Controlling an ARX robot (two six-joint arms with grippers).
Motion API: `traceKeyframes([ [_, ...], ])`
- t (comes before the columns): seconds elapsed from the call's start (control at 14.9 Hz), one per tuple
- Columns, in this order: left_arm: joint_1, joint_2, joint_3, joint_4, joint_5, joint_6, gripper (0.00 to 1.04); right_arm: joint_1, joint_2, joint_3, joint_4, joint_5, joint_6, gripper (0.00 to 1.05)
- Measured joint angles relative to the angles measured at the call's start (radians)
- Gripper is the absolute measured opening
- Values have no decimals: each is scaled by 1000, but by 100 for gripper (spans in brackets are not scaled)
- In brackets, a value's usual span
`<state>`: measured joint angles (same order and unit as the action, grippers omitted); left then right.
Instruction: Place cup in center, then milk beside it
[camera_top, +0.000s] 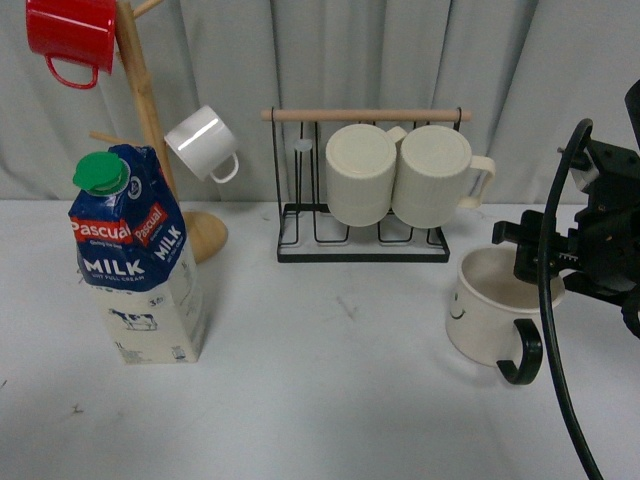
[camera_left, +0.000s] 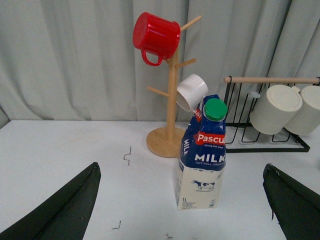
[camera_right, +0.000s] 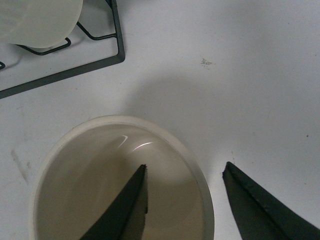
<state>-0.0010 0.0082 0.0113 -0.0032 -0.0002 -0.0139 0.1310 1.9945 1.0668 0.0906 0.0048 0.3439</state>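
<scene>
Toward the right edge of the bench (camera_top: 330, 410), about mid-depth, the cup (camera_top: 487, 312) stands upright, its black handle turned to the near-right corner; it is not yet at centre. The right gripper (camera_right: 185, 166) sits over the rim with jaws apart: one finger (camera_right: 125, 205) inside the bowl, the other (camera_right: 260, 205) outside, wall between, no contact evident. Judged glazed ceramic: rigid, smooth, chip-prone, moderate weight. Pinch the wall below the lip, firmly, clear of the handle. Toward the left edge the milk (camera_top: 140, 260) stands upright; the left gripper (camera_left: 181, 166) is spread wide, short of it. The carton is likely heavy if full, with yielding walls; take the lower cream body. Along the far edge: wire rack (camera_top: 365, 115) with ribbed mugs (camera_top: 362, 172), mug tree (camera_top: 150, 110) toward the far-left corner.
</scene>
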Motion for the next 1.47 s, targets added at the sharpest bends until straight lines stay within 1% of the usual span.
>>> traceKeyframes([
  [0.07,0,0,0,0,0,0,98,0,0,0,-1,0,0,41],
  [0.27,0,0,0,0,0,0,98,-1,0,0,-16,-5,-4,8],
  [0.33,0,0,0,0,0,0,98,-1,-3,0,-19,-14,-2,3],
  [0.54,0,0,0,0,0,0,98,8,-39,0,-53,-39,5,3],
  [0.67,0,0,0,0,0,0,98,56,-55,20,-73,-39,8,3],
  [0.74,0,0,0,0,0,0,98,93,-51,43,-91,-40,7,3],
  [0.94,0,0,0,0,0,0,98,179,3,158,-148,-39,-10,3],
  [1.14,0,0,0,0,0,0,98,191,58,227,-203,-1,-69,3],
  [1.47,0,0,0,0,0,0,98,206,85,256,-253,-21,-135,3],
])
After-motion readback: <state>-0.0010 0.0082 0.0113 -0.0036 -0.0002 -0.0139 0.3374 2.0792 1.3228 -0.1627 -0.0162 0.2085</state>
